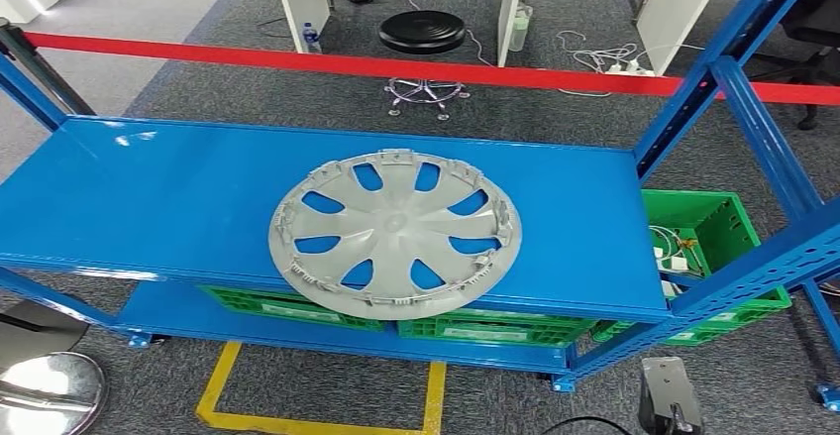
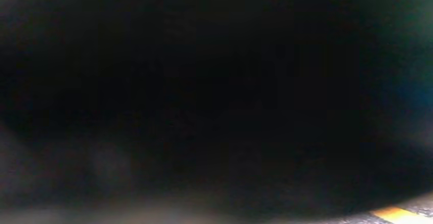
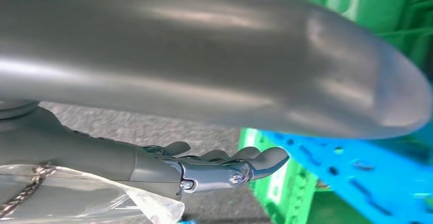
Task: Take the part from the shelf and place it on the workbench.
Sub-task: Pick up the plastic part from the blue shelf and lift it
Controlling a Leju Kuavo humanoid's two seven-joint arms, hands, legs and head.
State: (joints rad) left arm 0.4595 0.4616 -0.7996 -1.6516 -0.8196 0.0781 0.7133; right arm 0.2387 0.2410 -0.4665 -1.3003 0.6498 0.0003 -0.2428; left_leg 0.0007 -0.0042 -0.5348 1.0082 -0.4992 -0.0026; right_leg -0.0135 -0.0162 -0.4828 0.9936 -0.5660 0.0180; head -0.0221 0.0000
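The part is a grey plastic wheel cover (image 1: pixel 394 232) with several spokes. It lies flat on the top board of the blue shelf (image 1: pixel 149 197), right of the middle, and its near rim hangs over the front edge. In the right wrist view my right hand (image 3: pixel 168 165) hangs low beside the shelf, its fingers (image 3: pixel 240 165) stretched out straight and its thick thumb (image 3: pixel 230 66) apart from them, holding nothing. It is close to a blue perforated upright (image 3: pixel 347 168) and a green crate (image 3: pixel 275 183). The left wrist view is dark and blurred.
Green crates (image 1: pixel 287 306) stand on the lower board, with another (image 1: pixel 713 227) at the right holding white cables. Blue uprights (image 1: pixel 763 138) frame the shelf's right end. A red barrier tape (image 1: pixel 297 56) runs behind, with a black stool (image 1: pixel 424 34) beyond. Yellow floor marking (image 1: pixel 223 376) lies in front.
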